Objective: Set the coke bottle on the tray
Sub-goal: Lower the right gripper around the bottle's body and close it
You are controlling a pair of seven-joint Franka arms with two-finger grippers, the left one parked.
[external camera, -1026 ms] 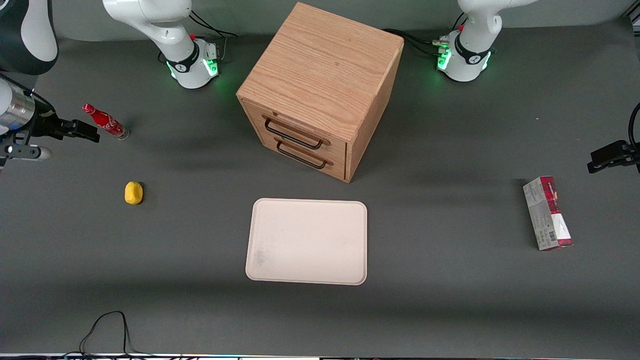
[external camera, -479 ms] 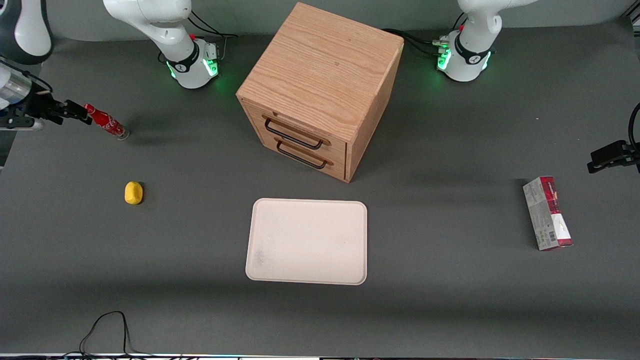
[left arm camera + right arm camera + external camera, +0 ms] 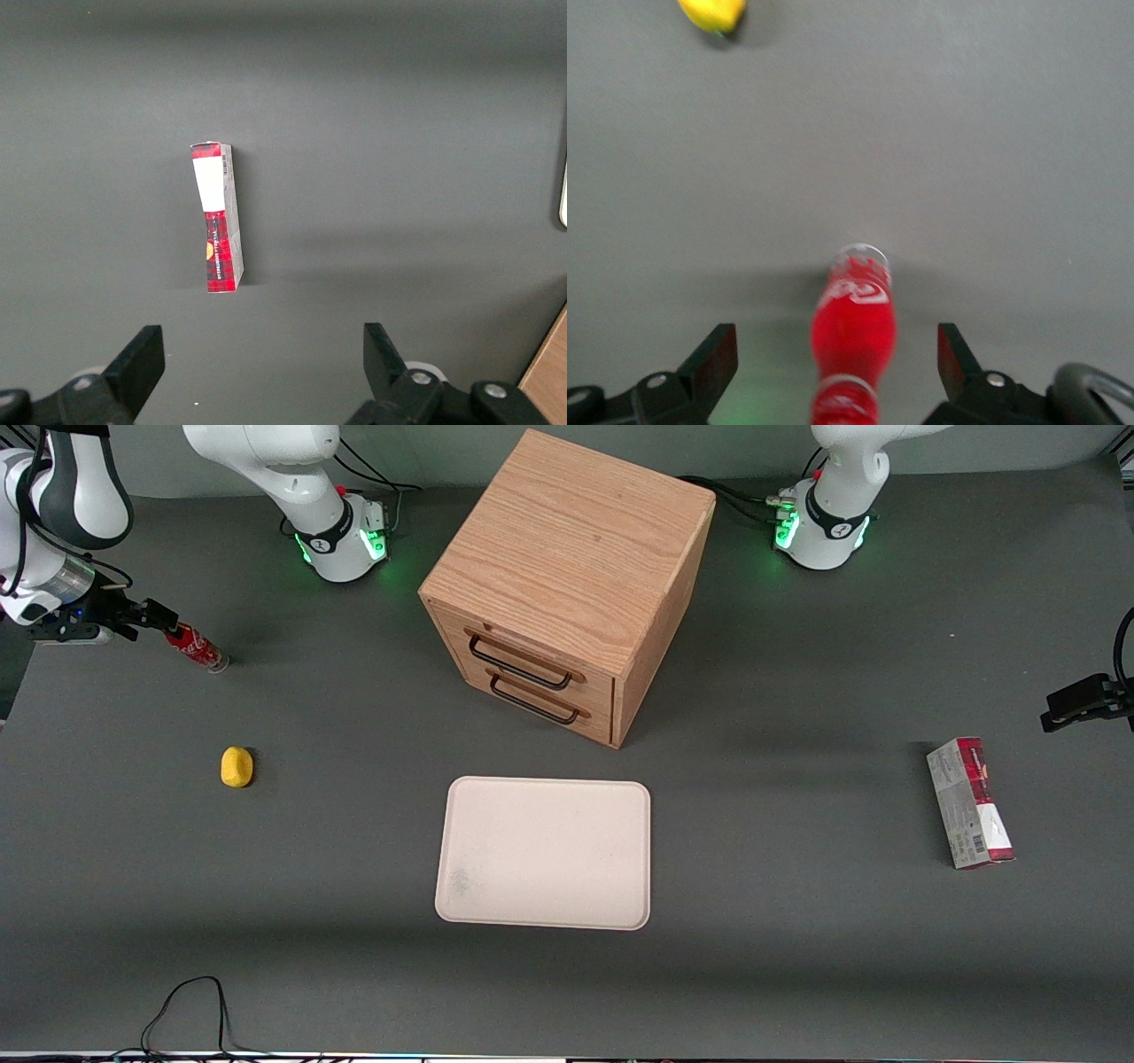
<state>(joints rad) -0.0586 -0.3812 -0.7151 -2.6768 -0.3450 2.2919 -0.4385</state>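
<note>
The coke bottle (image 3: 197, 646) is a small red bottle with a white script logo and clear base, standing on the dark table toward the working arm's end. In the right wrist view the coke bottle (image 3: 852, 341) sits midway between my two fingers, which stand wide apart and do not touch it. My gripper (image 3: 164, 620) is open around the bottle's upper part; the cap is hidden by it in the front view. The cream tray (image 3: 544, 853) lies flat in front of the wooden cabinet, nearer the front camera, with nothing on it.
A wooden two-drawer cabinet (image 3: 567, 576) stands mid-table. A yellow lemon-like object (image 3: 236, 767) lies nearer the front camera than the bottle; it also shows in the right wrist view (image 3: 711, 12). A red-and-grey carton (image 3: 970, 802) lies toward the parked arm's end.
My gripper has moved away from the front camera and in over the bottle, from beside it to around its top. The bottle has stayed in place.
</note>
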